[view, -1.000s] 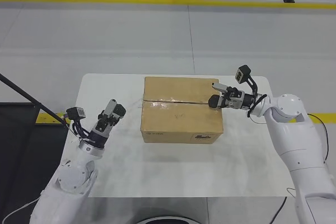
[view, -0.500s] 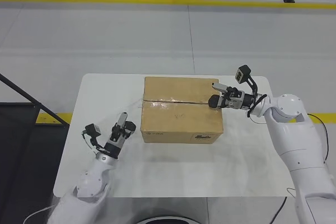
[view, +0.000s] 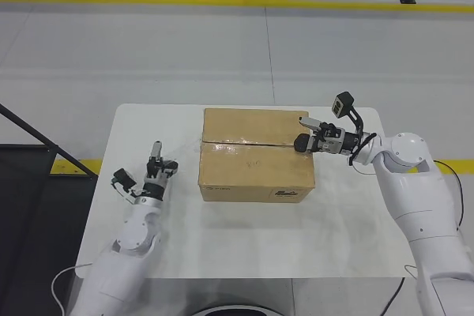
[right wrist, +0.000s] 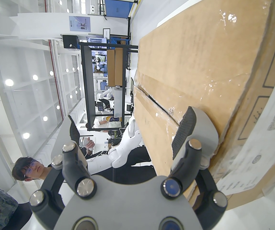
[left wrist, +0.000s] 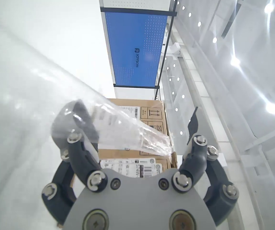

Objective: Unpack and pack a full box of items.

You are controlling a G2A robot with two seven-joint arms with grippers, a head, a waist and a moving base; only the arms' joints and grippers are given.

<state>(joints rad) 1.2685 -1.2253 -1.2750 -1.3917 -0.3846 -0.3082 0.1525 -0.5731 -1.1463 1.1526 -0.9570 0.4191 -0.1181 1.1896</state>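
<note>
Two sets of jaws, both spread apart. The closed box (view: 257, 154) sits on the white surface (view: 221, 237). The right jaws have one finger (right wrist: 192, 132) at its top edge, by the taped seam. The left jaws are just beside the box, with clear film (left wrist: 128, 125) draped over one finger.

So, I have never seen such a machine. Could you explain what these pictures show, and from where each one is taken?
This is a robot with two arms, each ending in a two-fingered end effector. The top view looks down from above the arms; the other two pictures come from cameras on the wrists. On the table stands one closed cardboard box. The right end effector is open at the box's edge, by the taped seam, one finger against the cardboard. The left end effector is open beside the box, with a strip of clear film lying across one finger. Neither grips anything.
</note>
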